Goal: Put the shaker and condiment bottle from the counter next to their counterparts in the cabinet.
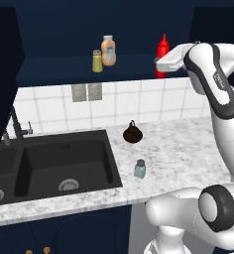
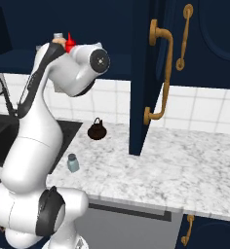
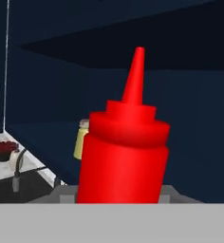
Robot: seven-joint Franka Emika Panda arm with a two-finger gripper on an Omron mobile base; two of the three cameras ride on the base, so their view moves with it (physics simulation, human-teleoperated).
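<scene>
While raised at the cabinet (image 1: 64, 69) shelf, claw (image 1: 161, 64) pinching the condiment bottle (image 3: 123, 156) upright, right of the counterparts (image 1: 104, 53), shaker (image 1: 140, 168) down on the surface (image 1: 188, 154).

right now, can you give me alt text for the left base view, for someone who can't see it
A white robot arm holds the red condiment bottle at the navy cabinet shelf, right of a yellow-green shaker and a peach-orange bottle. Below, a pale blue-grey shaker stands on the marble counter beside a black sink.
</scene>
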